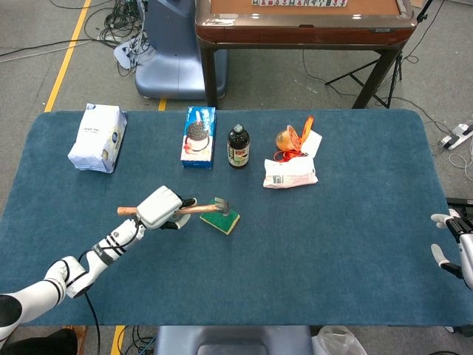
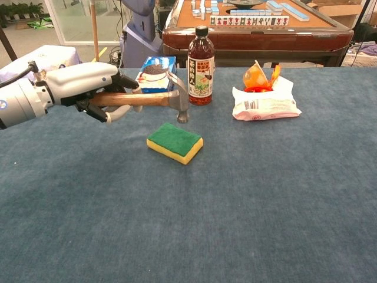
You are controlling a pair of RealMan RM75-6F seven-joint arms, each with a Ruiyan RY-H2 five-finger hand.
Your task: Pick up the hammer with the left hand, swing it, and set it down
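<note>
The left hand is gripping the hammer by its wooden handle, holding its head in the air just above the sponge. I judge the swing is under way; next, lowering it onto free cloth beside the sponge.

Not much you can actually read here

The bottle label and white packet have print on them, way too small/blurry to make out.
</note>
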